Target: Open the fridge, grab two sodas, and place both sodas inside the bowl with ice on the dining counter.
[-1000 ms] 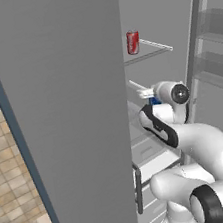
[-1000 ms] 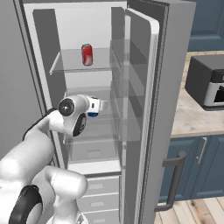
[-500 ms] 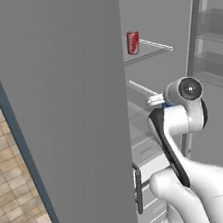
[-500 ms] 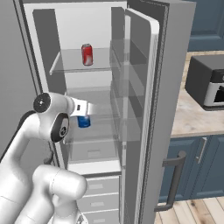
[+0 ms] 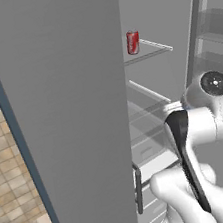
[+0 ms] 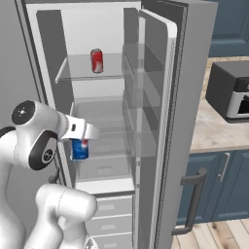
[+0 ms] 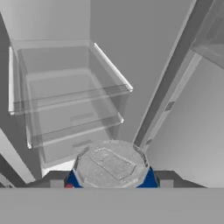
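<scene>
The small blue cylindrical soda can with white lettering [image 6: 80, 149] sat clamped between the fingers [image 6: 81, 138] of the white arm. In the right base view it hung upright, its long axis vertical, at the front opening of the tall grey double-door fridge [image 6: 194, 58], level with the middle glass shelves and beside the left door frame. In the hand view the can's silver top [image 7: 110, 163] lay directly at the fingers, with blue showing on either side, so the can was seated squarely in the grip rather than off to one flank.

The second can, red with a silver top [image 6: 97, 60], stood upright on the upper glass shelf [image 6: 78, 73], well above the gripped can and deeper inside; the left base view placed it [image 5: 132, 42] at the shelf's near edge.

Judgement: one can was secured and one remained. The coming move turns on clearing the held can outward between the open door and the frame without tilting it.
</scene>
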You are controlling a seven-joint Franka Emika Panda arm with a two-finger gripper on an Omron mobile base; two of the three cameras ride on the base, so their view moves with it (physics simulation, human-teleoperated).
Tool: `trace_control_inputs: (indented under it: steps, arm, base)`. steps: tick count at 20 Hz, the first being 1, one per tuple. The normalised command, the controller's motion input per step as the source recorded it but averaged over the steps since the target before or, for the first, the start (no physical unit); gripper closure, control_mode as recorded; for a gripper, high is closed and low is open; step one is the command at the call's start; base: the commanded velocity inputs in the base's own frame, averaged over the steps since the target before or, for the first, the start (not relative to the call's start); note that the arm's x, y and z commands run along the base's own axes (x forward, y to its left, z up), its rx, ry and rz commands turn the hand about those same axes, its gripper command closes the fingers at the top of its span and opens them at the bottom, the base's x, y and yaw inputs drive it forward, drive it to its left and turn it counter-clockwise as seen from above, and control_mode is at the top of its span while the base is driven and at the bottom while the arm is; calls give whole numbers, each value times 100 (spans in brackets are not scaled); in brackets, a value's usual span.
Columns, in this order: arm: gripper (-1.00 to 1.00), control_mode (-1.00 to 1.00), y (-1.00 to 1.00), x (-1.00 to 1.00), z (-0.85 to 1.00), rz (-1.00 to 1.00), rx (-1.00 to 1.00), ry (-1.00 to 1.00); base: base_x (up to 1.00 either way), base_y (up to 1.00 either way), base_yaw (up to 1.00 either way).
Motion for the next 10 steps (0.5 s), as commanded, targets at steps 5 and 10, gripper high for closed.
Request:
trace_control_inputs:
  steps: [5,10]
  arm:
    - [100,-100,0,-82,36,0,0,1]
    - [100,-100,3,-60,-3,0,-1,0]
  base:
    - [0,0,0]
    - [0,0,0]
